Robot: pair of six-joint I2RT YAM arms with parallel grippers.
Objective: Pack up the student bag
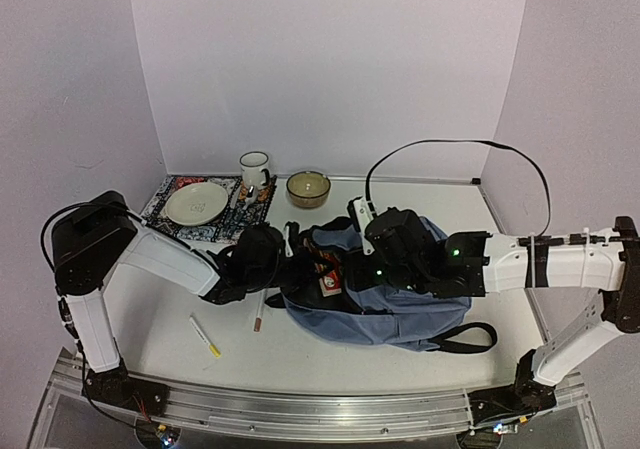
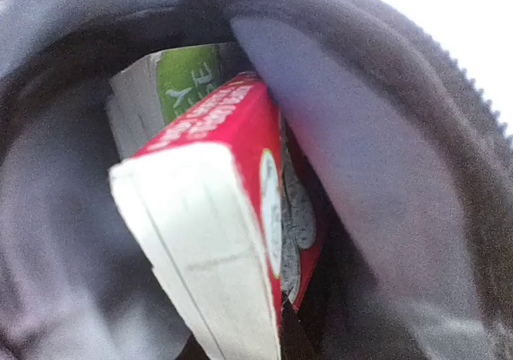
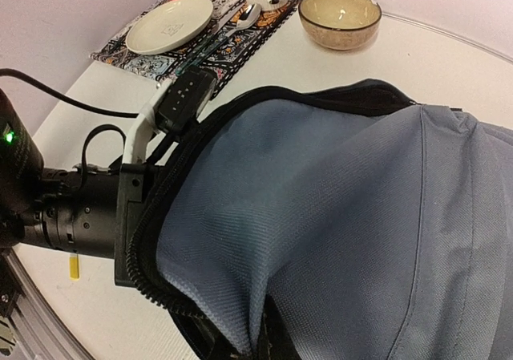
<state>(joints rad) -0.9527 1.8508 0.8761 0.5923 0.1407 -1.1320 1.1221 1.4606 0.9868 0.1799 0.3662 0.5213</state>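
Top view, student bag (image 1: 400,304): grey-blue, lying on the white table (image 1: 330,359) at centre right, its opening turned to the left of the frame and a black strap loop at its lower right.
Top view, left gripper (image 1: 287,257): pushed into the bag's opening from the left; the fingers are hidden, so it cannot be told how far open they are.
Top view, right gripper (image 1: 358,261): over the bag's upper edge, reaching in from the right.
Top view, red book (image 1: 328,281): showing in the bag's mouth.
Top view, pens: a yellow-tipped pen (image 1: 205,336) and a second pen (image 1: 259,314) lie on the table at lower left of the bag.
Top view, tableware: plate (image 1: 197,202) on a patterned placemat (image 1: 165,197) at upper left, mug (image 1: 254,169) and bowl (image 1: 308,188) just to the right.
Left wrist view, inside the bag: the red book stands at centre with white page edges forward, a green-and-white book (image 2: 188,83) behind it, dark lining all round; dark fingertips show at the bottom edge, either side of the red book.
Right wrist view, bag: blue fabric fills the centre and right of the frame, its zipper edge lifted over the left arm's wrist at left.
Right wrist view, right gripper: closed at bottom centre, a fold of the bag's fabric pinched in it.
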